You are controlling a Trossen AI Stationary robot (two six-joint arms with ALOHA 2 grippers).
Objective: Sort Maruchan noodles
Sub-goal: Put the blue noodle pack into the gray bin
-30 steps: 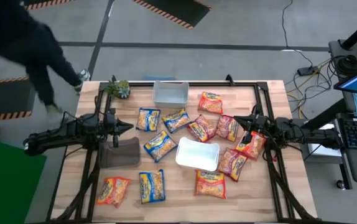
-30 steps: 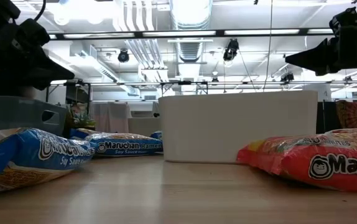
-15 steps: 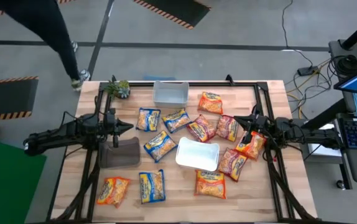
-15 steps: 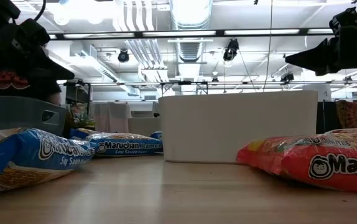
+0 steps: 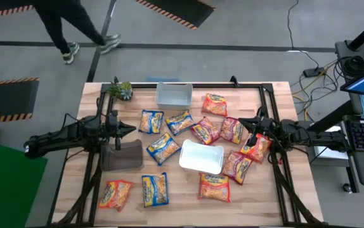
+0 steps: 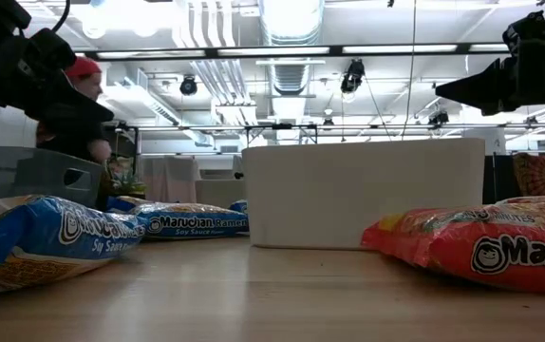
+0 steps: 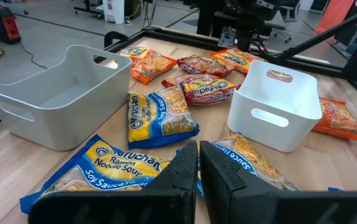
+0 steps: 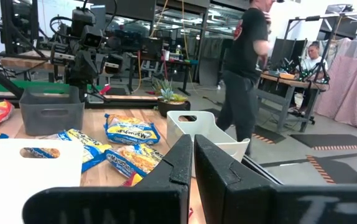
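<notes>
Maruchan noodles: flat crinkly plastic rectangles

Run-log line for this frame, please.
noodle packets scattered, unsorted | left gripper shut, empty | right gripper shut, empty

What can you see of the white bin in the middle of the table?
The white bin is a rectangular, open-topped tub of smooth matte plastic with rounded corners and an oval handle cutout in its end walls. It stands upright near the table's centre, apparently empty. Noodle packets surround it: a blue-and-yellow packet on one side, a red packet on the other. Neither gripper touches it.
</notes>
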